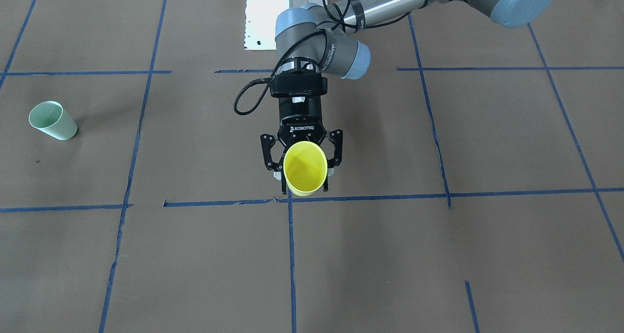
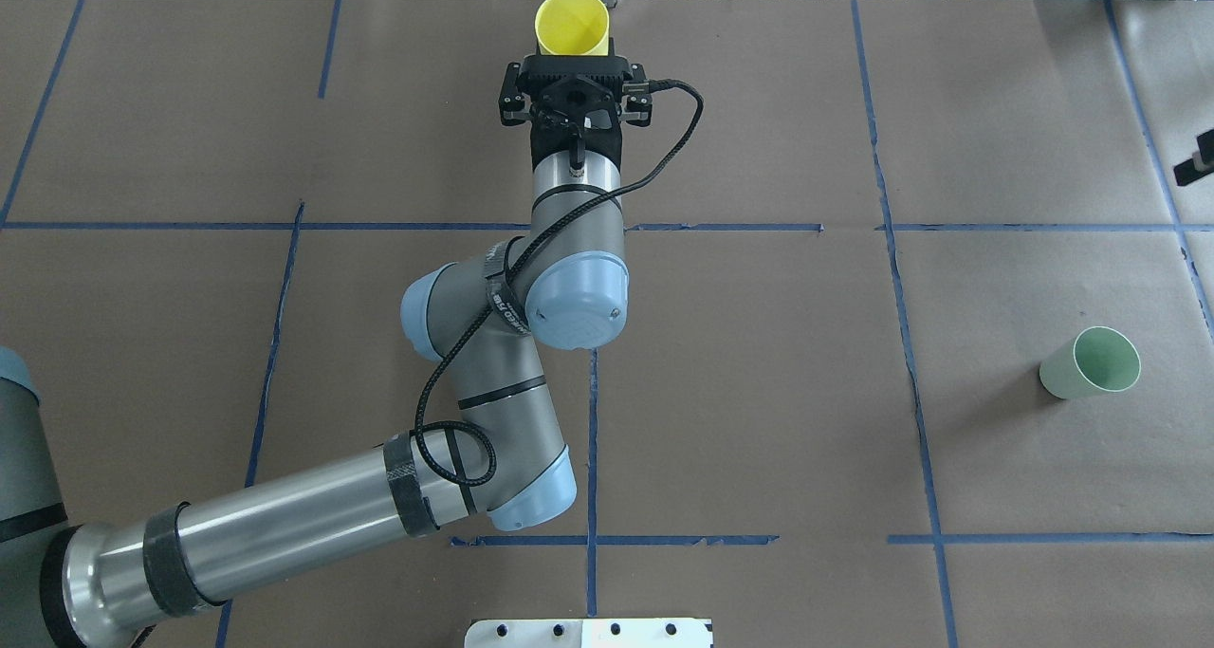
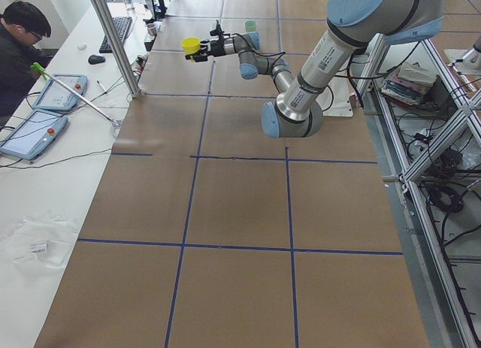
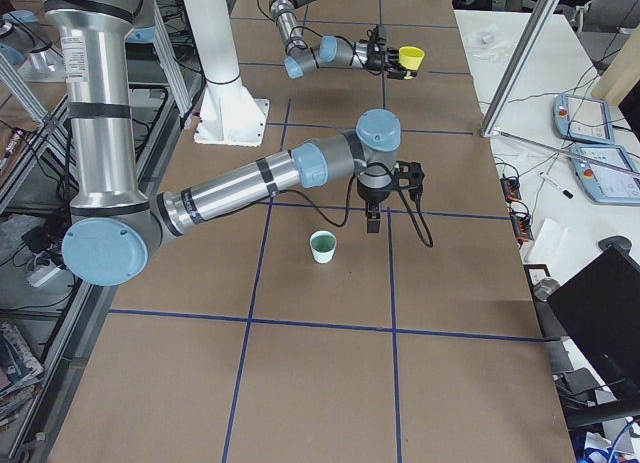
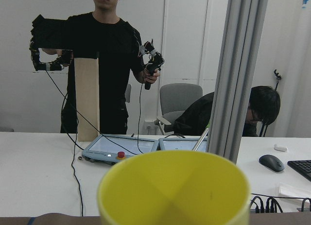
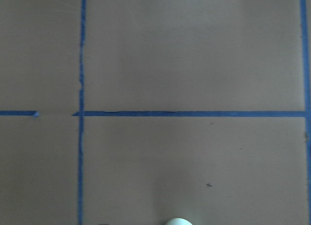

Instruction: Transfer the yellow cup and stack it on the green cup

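**Status.** The left gripper (image 1: 304, 184) holds the yellow cup (image 1: 304, 168) with its jaws clamped on the cup wall, one finger on each side. The cup is upright in the grasp, clear of the counter (image 1: 487, 138). Its mouth faces up, over the part of the counter far from the robot's base. The green cup (image 1: 52, 121) stands mouth up on the robot's right part of the counter, well apart from the yellow cup. The right gripper (image 4: 372, 215) hangs near the green cup, pointing down. Its jaws are apart.

**Procedure.** The step in hand appears to be presenting the yellow cup for transfer to the right arm.

1. Keep the clamp light. The thin plastic wall probably flexes, and a squeezed cup may not nest.
2. Bring the right jaws onto a free part of the wall, away from the left fingers.
3. Release the left jaws only once the right jaws have clamped.
4. Keep the cup base down, centre it over the green cup's mouth and lower it straight. The green cup is likely light and may slide or tip under a sideways push.

**Markings.** The left gripper body carries white lettering "ROBOTIQ" (image 1: 302, 128). A black strap (image 1: 333, 50) on the left wrist carries white lettering too small to read reliably. No writing shows on either cup.
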